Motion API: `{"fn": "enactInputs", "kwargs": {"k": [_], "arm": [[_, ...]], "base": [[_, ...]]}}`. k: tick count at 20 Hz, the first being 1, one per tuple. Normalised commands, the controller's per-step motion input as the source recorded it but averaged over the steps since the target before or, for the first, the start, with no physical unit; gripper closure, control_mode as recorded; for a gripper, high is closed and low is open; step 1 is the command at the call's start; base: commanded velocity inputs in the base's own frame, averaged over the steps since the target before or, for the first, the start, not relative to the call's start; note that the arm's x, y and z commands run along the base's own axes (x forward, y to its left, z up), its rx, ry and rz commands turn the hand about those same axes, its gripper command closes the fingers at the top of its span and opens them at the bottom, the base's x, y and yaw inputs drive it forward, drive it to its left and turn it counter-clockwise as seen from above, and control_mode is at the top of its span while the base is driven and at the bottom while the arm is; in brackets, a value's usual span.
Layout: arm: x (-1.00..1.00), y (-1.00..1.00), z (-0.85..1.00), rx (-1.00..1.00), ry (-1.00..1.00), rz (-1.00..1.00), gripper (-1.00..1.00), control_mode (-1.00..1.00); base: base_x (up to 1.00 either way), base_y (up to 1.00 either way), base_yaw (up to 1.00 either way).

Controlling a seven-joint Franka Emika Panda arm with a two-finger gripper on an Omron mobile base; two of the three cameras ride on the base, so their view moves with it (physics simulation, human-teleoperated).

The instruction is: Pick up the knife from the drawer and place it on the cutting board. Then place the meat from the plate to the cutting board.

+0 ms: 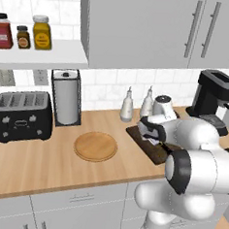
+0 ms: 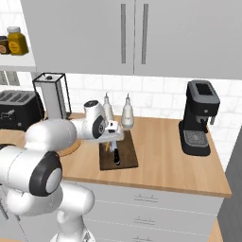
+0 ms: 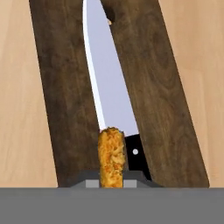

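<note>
cutting board (image 3: 65, 87): dark brown wood with streaky grain
knife (image 3: 109, 87): pale silver blade, black handle with one small light rivet
meat (image 3: 111, 157): orange-yellow, crumbly speckled surface
plate (image 1: 95, 146): light tan wood with faint rings
desk (image 1: 30, 163): warm light wood top over pale grey cabinet fronts
toaster (image 1: 22, 115): black
coffee machine (image 2: 198, 118): black
two bottles (image 2: 126, 112): off-white
jars on the shelf (image 1: 41, 32): red, brown and mustard yellow
wall tiles (image 1: 109, 87): white
</note>
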Motion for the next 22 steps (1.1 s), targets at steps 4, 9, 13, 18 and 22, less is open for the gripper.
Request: {"fn": "enactInputs", "kwargs": {"k": [4,9,13,18,22], "arm": [[0.01,-0.17,-0.01,0.00,0.07,0.00,1.00,-1.00],[0.25,-0.27,-0.24,0.00,0.06,0.09,1.00,-1.00],[0.29,-0.54,-0.29,0.00,0.06,0.19,1.00,-1.00],[0.06,-0.14,-0.24,-0.01,0.00,0.10,-1.00,-1.00],[0.01,0.00,-0.03,0.00,0.00,0.01,-1.00,-1.00]], "base": [[0.00,0.00,0.00],[0.00,0.00,0.00],[0.00,0.00,0.00],[0.00,0.00,0.00],[0.00,0.00,0.00]]}}
